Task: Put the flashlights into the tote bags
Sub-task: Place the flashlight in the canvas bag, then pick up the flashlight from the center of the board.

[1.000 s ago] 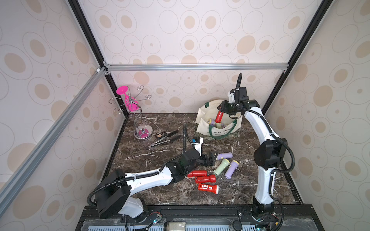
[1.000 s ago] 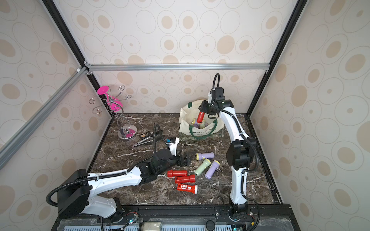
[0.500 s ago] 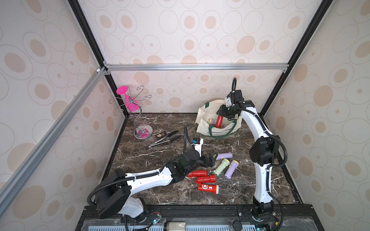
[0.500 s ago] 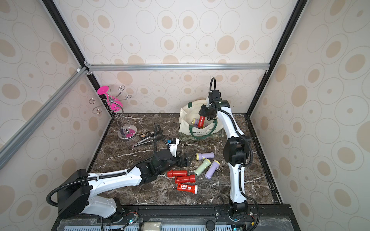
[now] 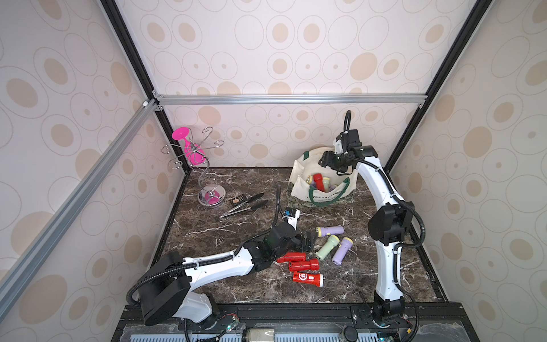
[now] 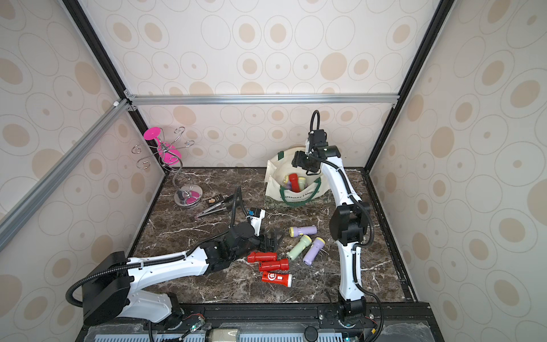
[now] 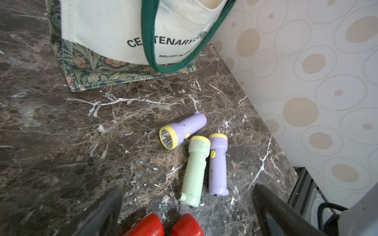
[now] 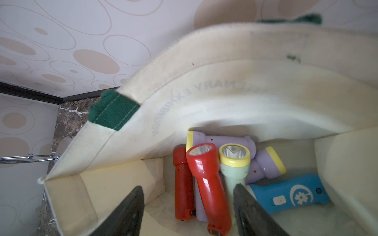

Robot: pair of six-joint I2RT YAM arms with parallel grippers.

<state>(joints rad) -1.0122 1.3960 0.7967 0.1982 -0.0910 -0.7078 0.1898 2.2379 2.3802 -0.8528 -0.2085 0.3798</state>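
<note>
The cream tote bag [image 5: 322, 195] [image 6: 296, 197] with green handles stands at the back right. My right gripper [image 5: 327, 161] [image 8: 188, 190] hangs over its mouth, open, with gaps on both sides of a red flashlight [image 8: 206, 177] lying inside. Beside it in the bag lie another red one [image 8: 183, 183], a pale green one [image 8: 234, 163], lilac ones [image 8: 266, 165] and a blue one [image 8: 290, 194]. My left gripper [image 5: 307, 240] [image 7: 187, 189] is open, low over the table. Three red flashlights [image 5: 305, 264] lie just below it. Two lilac flashlights [image 7: 184, 129] [image 7: 217, 165] and a green one [image 7: 195, 171] lie ahead.
Black-handled tongs [image 5: 244, 204] lie left of the bag. A wire stand [image 5: 192, 151] holding a pink glass stands in the back left corner. Patterned walls close the table on three sides, the right one near the loose flashlights.
My right gripper has opened and let go of the red flashlight, which now lies in the bag. The left arm has moved down slightly.
</note>
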